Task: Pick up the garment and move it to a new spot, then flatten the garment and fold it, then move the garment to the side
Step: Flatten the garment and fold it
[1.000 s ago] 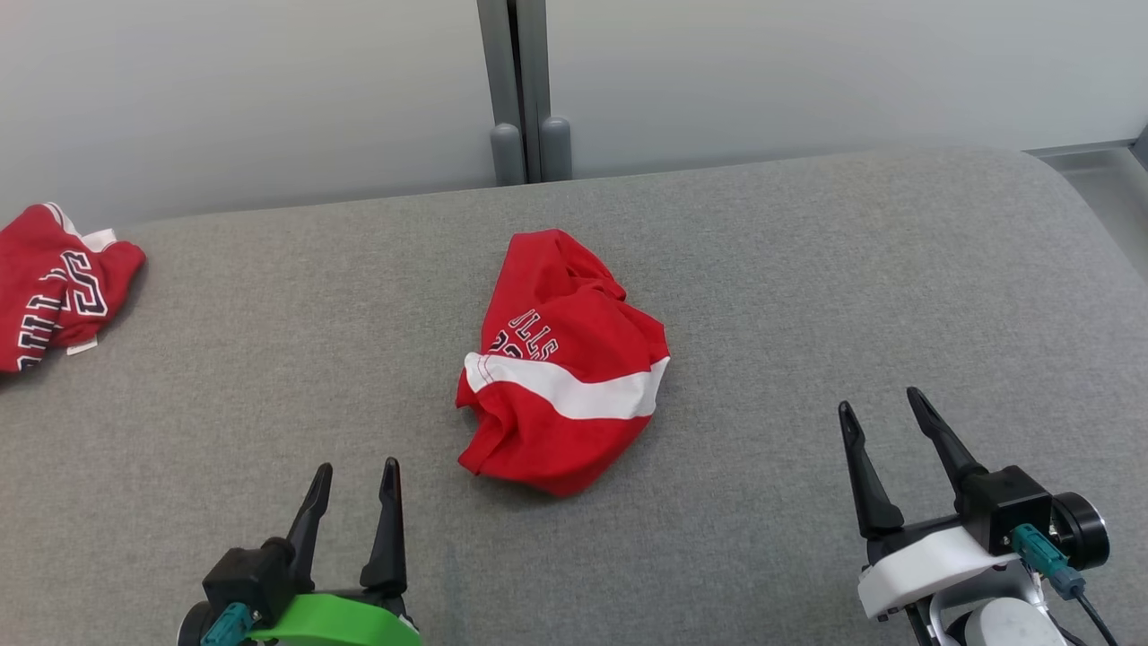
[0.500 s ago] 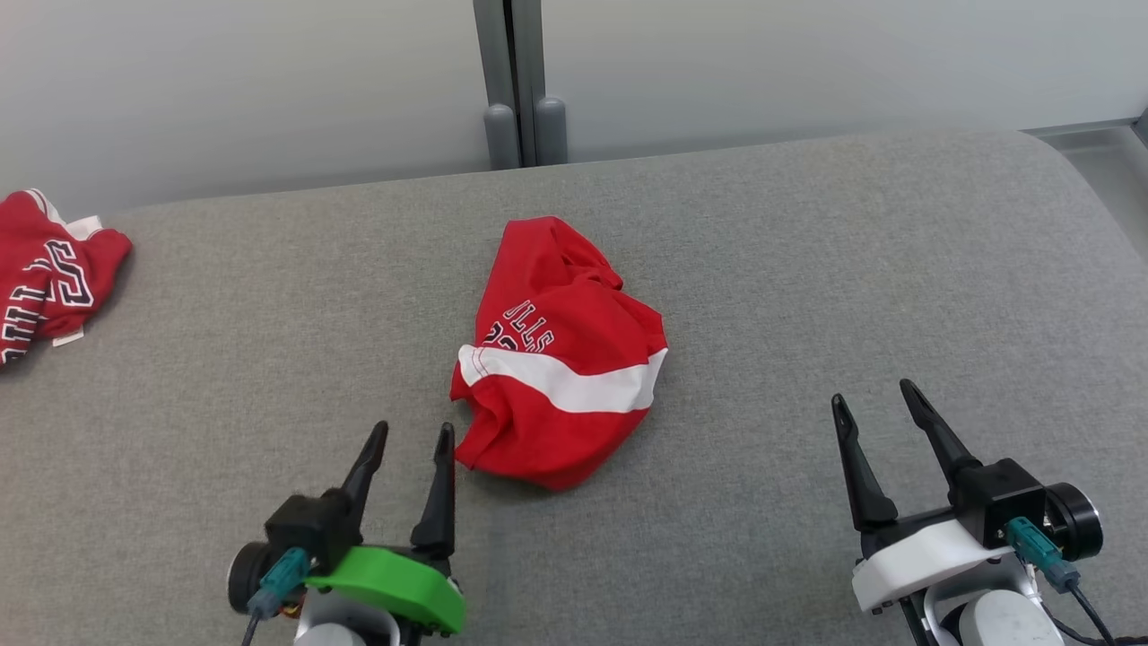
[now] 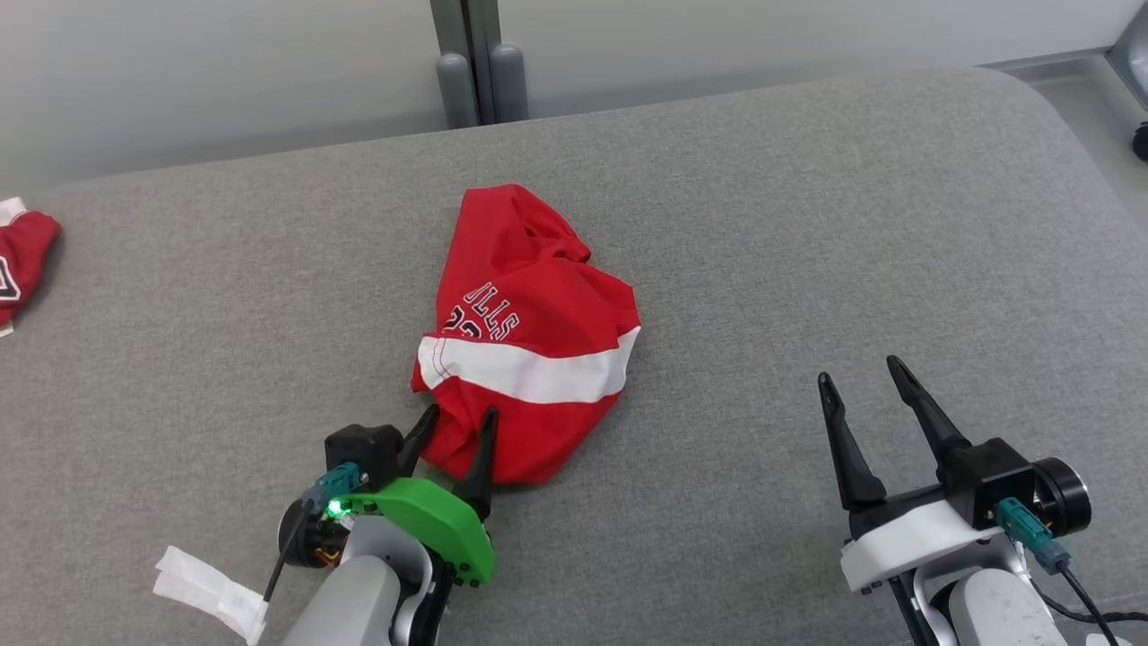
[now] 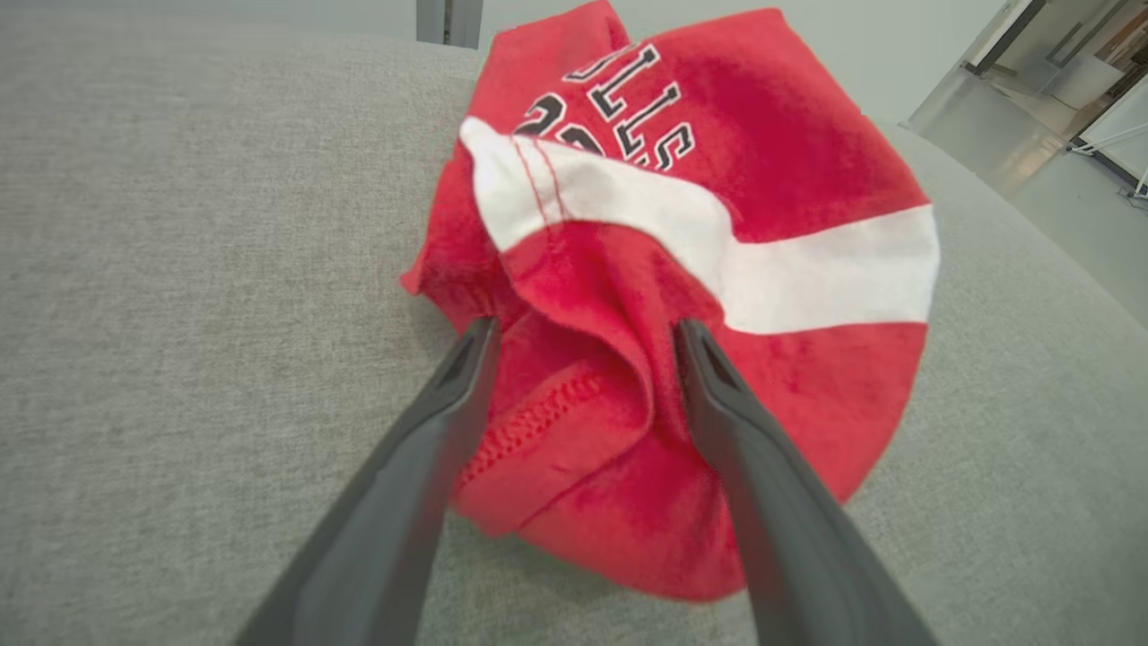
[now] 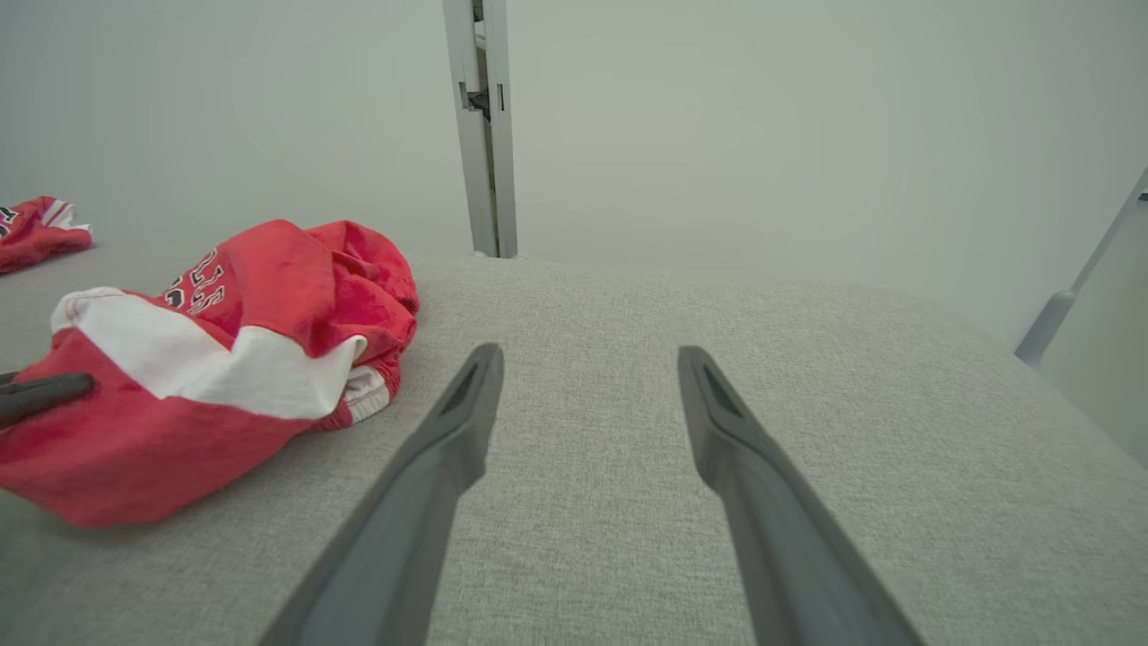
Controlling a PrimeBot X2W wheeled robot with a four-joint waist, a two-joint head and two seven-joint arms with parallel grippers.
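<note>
Left gripper (image 3: 459, 414): jaws spread, straddling a fold at the near edge of the crumpled red garment with a white band (image 3: 529, 341), which lies mid grey fabric cushion (image 3: 807, 224). Right gripper (image 3: 858, 371): spread, empty, well apart. Second red cloth (image 3: 22, 256) far left. White paper strip (image 3: 211, 592) beside the left arm. Legible lettering: "LLS"; digits partly hidden.

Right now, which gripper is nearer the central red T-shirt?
Left. The left gripper straddles the T-shirt at its near edge, open; the right gripper is open, well apart to its right.
</note>
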